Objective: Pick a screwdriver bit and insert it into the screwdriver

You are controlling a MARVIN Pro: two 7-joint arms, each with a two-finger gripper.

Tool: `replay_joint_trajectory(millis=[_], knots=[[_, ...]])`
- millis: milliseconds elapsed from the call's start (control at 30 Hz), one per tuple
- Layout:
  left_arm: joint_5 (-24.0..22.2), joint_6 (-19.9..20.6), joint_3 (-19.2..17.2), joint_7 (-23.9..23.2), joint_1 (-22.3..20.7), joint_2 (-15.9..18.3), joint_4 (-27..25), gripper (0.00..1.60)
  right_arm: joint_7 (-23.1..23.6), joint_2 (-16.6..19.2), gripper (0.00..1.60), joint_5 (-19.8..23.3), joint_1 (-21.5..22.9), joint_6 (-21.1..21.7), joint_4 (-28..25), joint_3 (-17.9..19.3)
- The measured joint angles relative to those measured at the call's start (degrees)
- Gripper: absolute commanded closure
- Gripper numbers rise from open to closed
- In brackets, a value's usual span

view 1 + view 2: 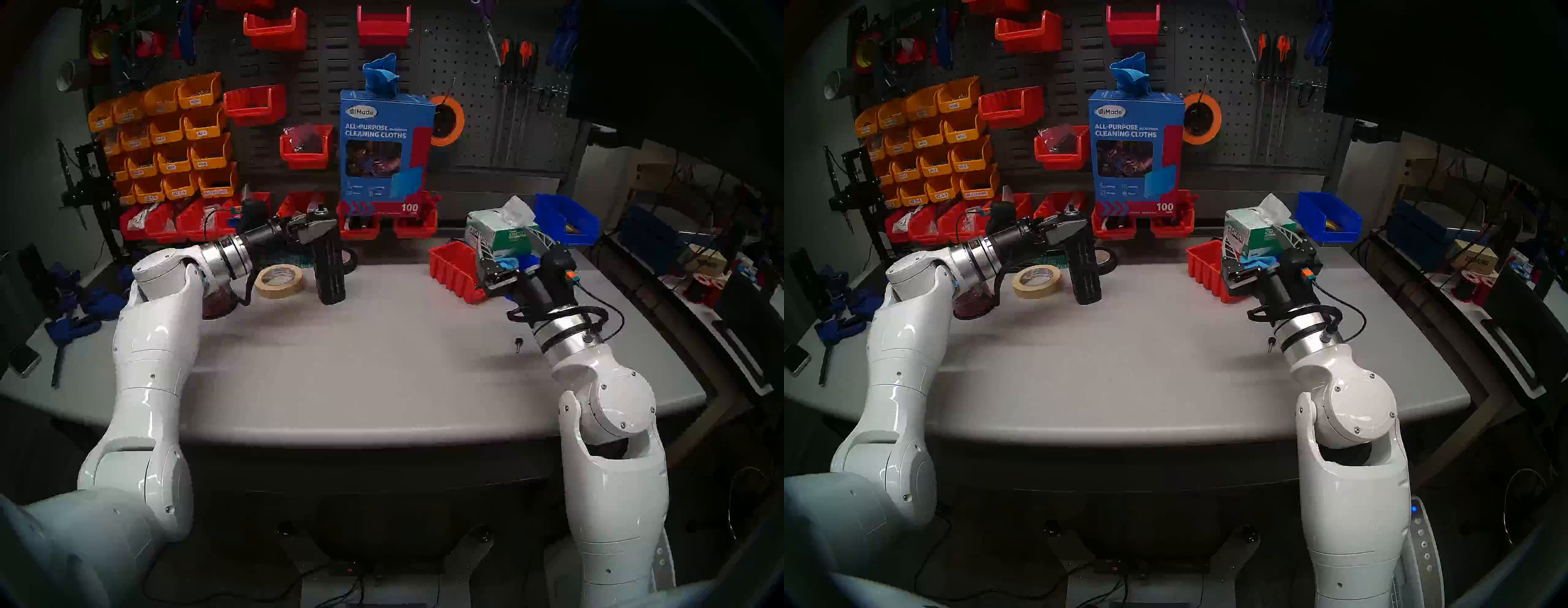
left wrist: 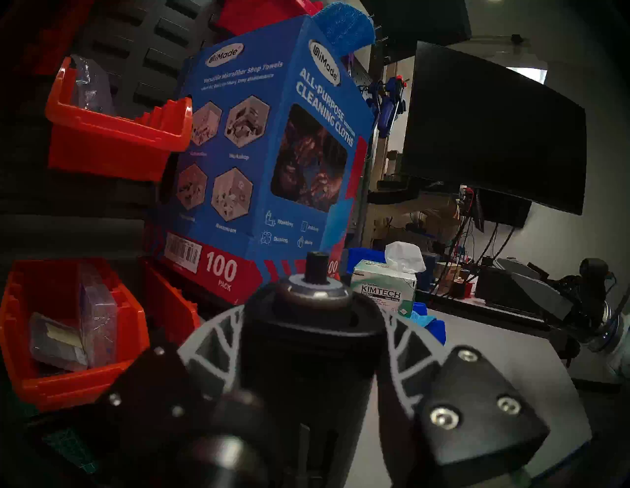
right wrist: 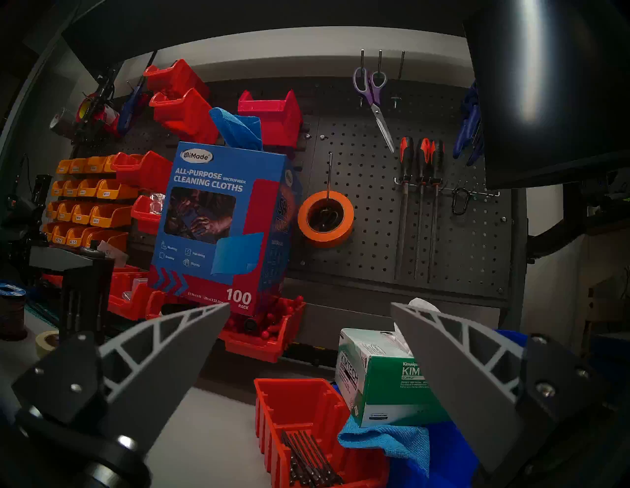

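The left hand (image 2: 313,357) is gripping the screwdriver (image 1: 327,263) near its top, its fingers (image 2: 405,361) pressing against both sides of the black slotted body, which is standing upright on the grey bench (image 1: 382,361) just beside a roll of beige tape (image 1: 280,280). In the left wrist view the lower body is sinking into shadow and only the silver-ringed socket (image 2: 313,289) is showing clearly. The right hand (image 3: 310,340) is hovering with its fingers spread wide and nothing between them, above a red bin (image 3: 300,405) at the bench's right side. Several screwdriver bits (image 3: 310,456) are lying together in that bin as thin dark rods; their lower ends are running off the frame edge, and from the head views the right hand is hiding them. A small black pin (image 1: 518,343) is lying on the bench close to the right wrist. A green tissue box (image 3: 385,378) is sitting behind a blue cloth (image 3: 392,443) and the bin. A blue cleaning-cloth box (image 1: 384,148) is standing against the dark pegboard (image 1: 475,85), where orange and red bins are hanging.
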Motion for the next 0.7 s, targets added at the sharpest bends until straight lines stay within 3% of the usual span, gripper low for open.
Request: replay_joint_trajectory(millis=[700], knots=[[-0.68, 4.51, -1.37, 3.45, 7.77, -3.83, -12.14, 1.60, -0.31, 0.34, 0.00, 0.23, -0.03, 0.01, 0.00, -0.17]])
